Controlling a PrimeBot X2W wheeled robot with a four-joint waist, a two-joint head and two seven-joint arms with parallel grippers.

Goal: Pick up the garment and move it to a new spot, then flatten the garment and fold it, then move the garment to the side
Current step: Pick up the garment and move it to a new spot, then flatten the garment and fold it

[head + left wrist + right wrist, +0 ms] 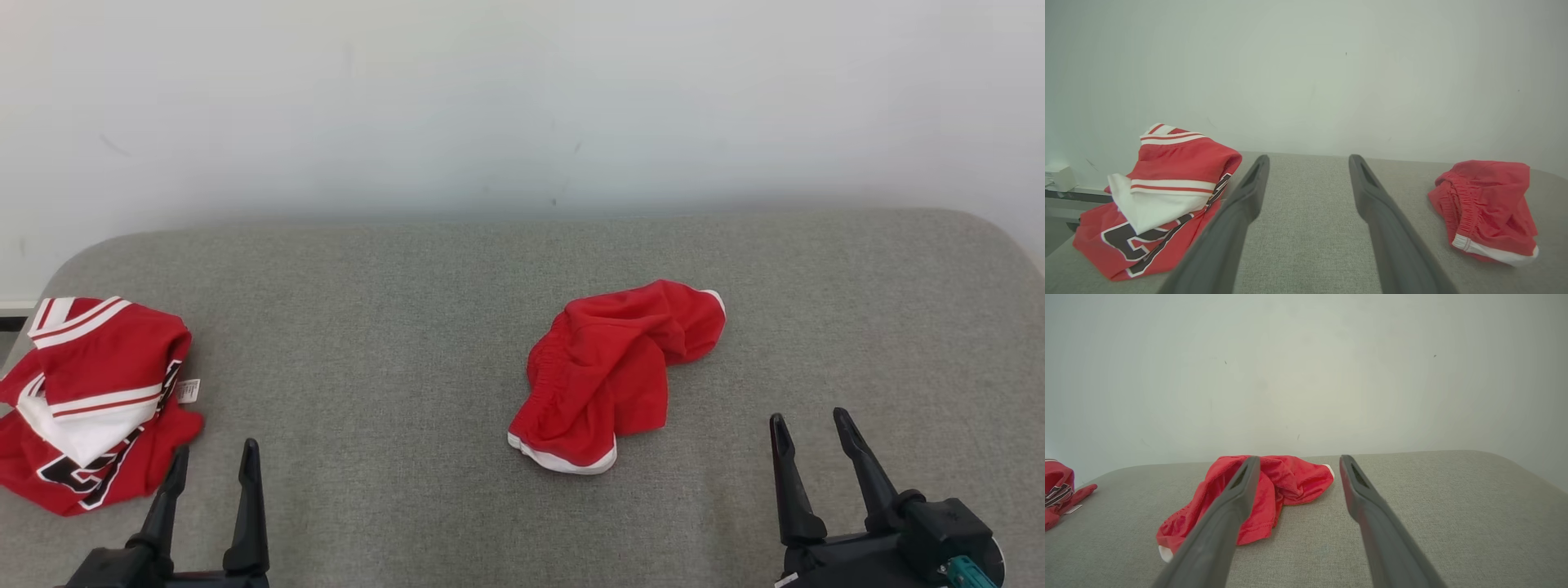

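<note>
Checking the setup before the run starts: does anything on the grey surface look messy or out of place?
Yes. The red shorts lie crumpled near the middle, and the red jersey sits bunched near the left edge. Nothing looks torn or spilled.

I count two garments on one grey fabric-covered tabletop: one crumpled red pair of shorts with white hem, centre, and one red-white jersey with black lettering, left. Two grippers: my left gripper, my right gripper.

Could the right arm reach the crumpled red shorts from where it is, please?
Probably yes: the crumpled red fabric shorts lie just ahead-left of the open right end effector, apart from it, with only bare grey upholstered surface between them.
</note>
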